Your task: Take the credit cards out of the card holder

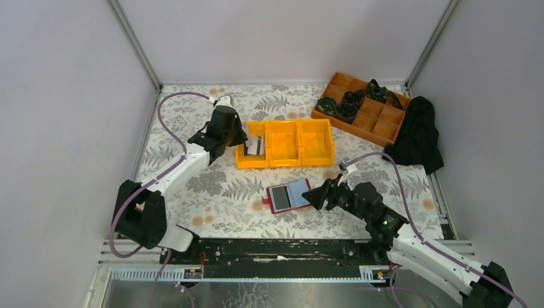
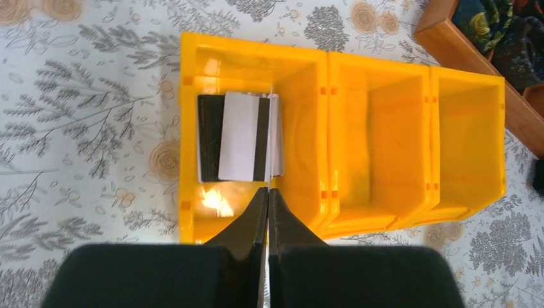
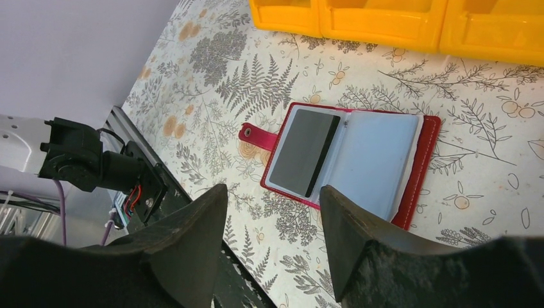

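Right pincer (image 3: pixel 272 192) of mine hangs with its jaws spread wide and nothing between them, just beside the card holder (image 3: pixel 385 160). The holder lies opened flat on the flowered table (image 3: pixel 212 58), so its pockets face up at me. One dark card (image 3: pixel 305 154) sits in its left page, and that is why I am lined up low in front of it: I judge the card has to be slid out of its pocket, not lifted. My left pincer (image 2: pixel 267 192) is pressed shut above the left compartment of the yellow bin (image 2: pixel 378 128). A thin pale card (image 2: pixel 274 128) seems to stand edge-on from its tips, held upright, I think, so it can drop beside the credit cards (image 2: pixel 238 138) lying flat on that compartment's floor, well apart from the holder
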Robot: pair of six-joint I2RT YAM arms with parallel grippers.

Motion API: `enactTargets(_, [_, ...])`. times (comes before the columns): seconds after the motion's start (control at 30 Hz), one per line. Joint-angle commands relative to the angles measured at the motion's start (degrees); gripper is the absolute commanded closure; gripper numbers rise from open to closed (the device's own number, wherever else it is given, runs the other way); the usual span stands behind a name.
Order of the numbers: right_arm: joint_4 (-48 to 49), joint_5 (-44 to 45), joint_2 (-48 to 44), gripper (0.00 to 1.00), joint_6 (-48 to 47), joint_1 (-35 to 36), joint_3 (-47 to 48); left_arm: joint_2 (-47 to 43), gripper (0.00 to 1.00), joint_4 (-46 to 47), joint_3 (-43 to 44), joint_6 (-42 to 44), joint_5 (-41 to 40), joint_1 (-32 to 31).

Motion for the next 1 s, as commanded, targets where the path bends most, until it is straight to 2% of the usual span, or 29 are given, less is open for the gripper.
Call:
enactTargets(0.0, [-0.01, 1.7, -1.98, 0.38, -2.2, -0.13, -0.54, 3.89, 1.0, 0.86, 5.9, 3.35, 4.57, 0.89])
enactTargets(0.2, [-0.31, 1.96, -1.91, 0.38, -2.92, -0.09, -0.79, 11.64, 1.0, 1.15, 9.87, 4.37, 11.48, 1.15])
enactTargets(0.6, [0.74, 0.57, -0.08, 0.38, -4.71, -0.07, -0.83, 22.4, 1.0, -0.82, 16.39, 6.46, 16.1, 1.58])
enactTargets(0.77, [-0.29, 1.23, -0.78, 0.22, -4.79, -0.06, -0.95, 25.3, 1.0, -0.88, 17.47, 6.47, 16.42, 1.97])
enactTargets(0.97, [-1.1, 1.67, -1.1, 0.2, -5.26, -0.13, -0.83, 27.86, 1.0, -2.22, 19.03, 6.72, 15.8, 2.81])
